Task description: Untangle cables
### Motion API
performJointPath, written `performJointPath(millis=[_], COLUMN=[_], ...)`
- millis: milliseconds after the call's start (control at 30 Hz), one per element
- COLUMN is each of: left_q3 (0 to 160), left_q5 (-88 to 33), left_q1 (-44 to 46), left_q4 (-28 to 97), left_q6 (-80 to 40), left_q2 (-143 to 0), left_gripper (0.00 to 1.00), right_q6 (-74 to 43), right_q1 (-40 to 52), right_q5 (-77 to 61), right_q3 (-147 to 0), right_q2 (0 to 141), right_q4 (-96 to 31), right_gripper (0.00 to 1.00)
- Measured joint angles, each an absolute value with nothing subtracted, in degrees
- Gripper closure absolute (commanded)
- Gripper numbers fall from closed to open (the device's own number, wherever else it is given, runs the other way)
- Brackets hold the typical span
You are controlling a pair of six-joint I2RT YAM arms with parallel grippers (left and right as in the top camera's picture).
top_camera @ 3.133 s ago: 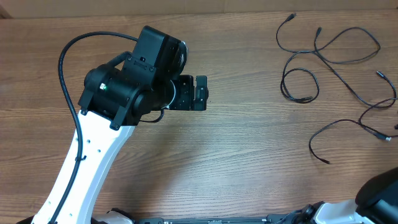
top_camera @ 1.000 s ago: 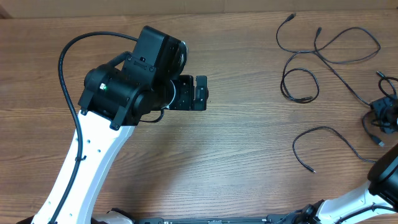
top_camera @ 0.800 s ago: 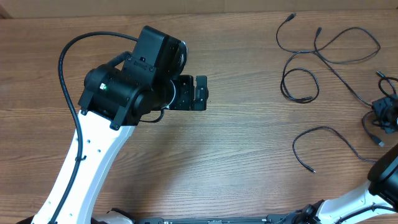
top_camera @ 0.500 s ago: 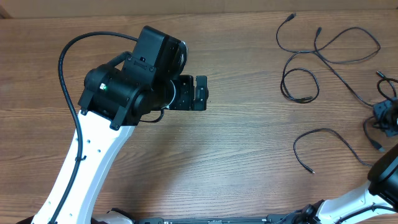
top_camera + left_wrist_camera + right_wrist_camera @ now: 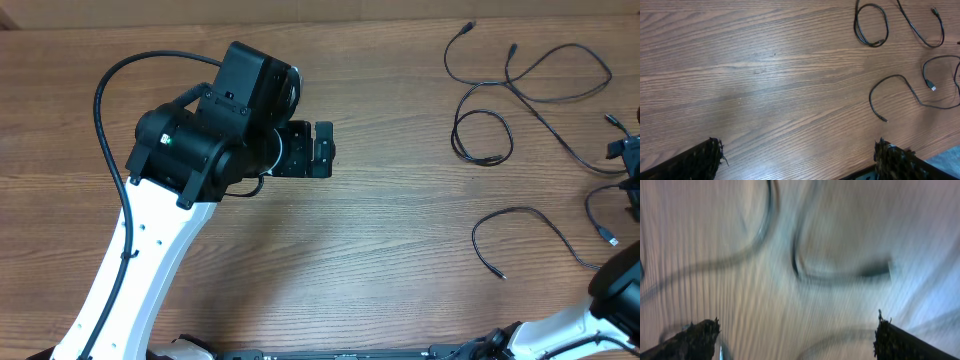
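Several thin black cables lie spread over the right part of the wooden surface. They are loose strands rather than a bundle. 1 strand closes into a loop toward the back. 1 sweeps out in a wide bend and then runs diagonally toward the right edge. A curved cable lies nearer the front, its free plug end pointing toward the front edge. 1 more strand curls at the far right edge and ends in a small pale plug tip.

The left gripper hangs over bare wood left of the middle, well apart from every cable. Its jaws stand wide with nothing between them. The left wrist view shows only wood grain between the 2 fingertips of the left gripper, and the curved cable lies farther off to the right.

The right gripper is at the right edge, above the far-right strands. The right wrist view is badly blurred. In it the 2 fingertips of the right gripper sit at the lower corners, so the jaws are wide apart and grip nothing. Smeared dark cable lines cross the wood beyond them.
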State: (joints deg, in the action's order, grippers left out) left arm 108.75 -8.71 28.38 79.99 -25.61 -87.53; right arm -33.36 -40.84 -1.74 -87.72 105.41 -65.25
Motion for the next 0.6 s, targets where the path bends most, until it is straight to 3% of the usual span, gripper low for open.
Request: performJointPath(millis=[267,600], left_q3=[108.7,108.7], left_q5=[-8.7,-8.7], left_q1=[28.4,28.4], left_q4=[80.0,80.0], left_q6=[-25.6,-25.6], left_q2=[-87.5,-87.5], left_gripper=[0.0,0.0], right_q6=[-34.7,-35.2], right_q1=[-38.0,-24.2], right_q5=[-9.7,-10.7], right_q3=[-87.5,-74.4], right_q2=[101.8,101.6], right_q4=[-81.7,-74.2], right_gripper=[0.0,0.0])
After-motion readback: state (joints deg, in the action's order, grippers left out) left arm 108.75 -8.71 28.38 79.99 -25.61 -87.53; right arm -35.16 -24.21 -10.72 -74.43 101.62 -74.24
